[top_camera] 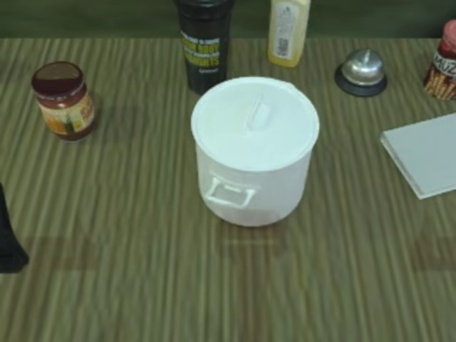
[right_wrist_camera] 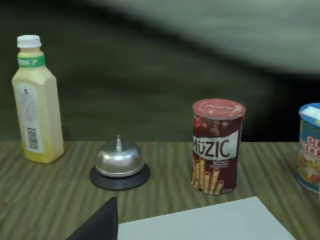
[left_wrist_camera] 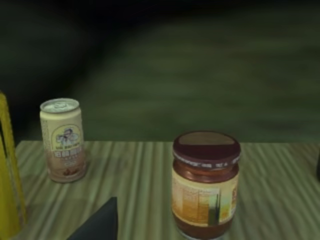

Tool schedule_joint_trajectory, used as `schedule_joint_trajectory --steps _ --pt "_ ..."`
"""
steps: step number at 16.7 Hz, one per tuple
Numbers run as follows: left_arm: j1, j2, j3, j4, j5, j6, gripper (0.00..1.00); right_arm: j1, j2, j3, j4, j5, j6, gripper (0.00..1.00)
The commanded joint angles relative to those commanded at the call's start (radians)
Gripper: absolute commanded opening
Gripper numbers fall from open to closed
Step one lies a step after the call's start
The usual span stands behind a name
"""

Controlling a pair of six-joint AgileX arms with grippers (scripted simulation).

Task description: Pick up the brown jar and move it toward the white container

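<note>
Our left gripper sits at the table's left edge; we cannot tell its finger state. Well beyond it, the brown jar stands upright far left, open tabletop separating it from the white container at centre. Behind that: black tumbler, yellow bottle.

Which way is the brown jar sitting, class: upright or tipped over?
Upright. The brown jar stands on its base on the table, lid on top and level, as the left wrist view confirms.
</note>
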Motion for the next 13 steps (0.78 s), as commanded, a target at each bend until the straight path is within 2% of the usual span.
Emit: schedule_joint_trajectory --steps 4,7,13 --pt "0.0 0.024 0.012 -0.017 0.002 0.006 1.0 0.0 0.0 0.0 0.0 0.0 0.0 1.0" --pt "-0.002 0.136 0.072 -0.092 0.012 0.034 1.0 0.0 0.0 0.0 0.0 0.0 0.0 1.0" --pt "-0.013 0.522 0.366 -0.333 0.054 0.148 1.0 0.0 0.0 0.0 0.0 0.0 0.0 1.0"
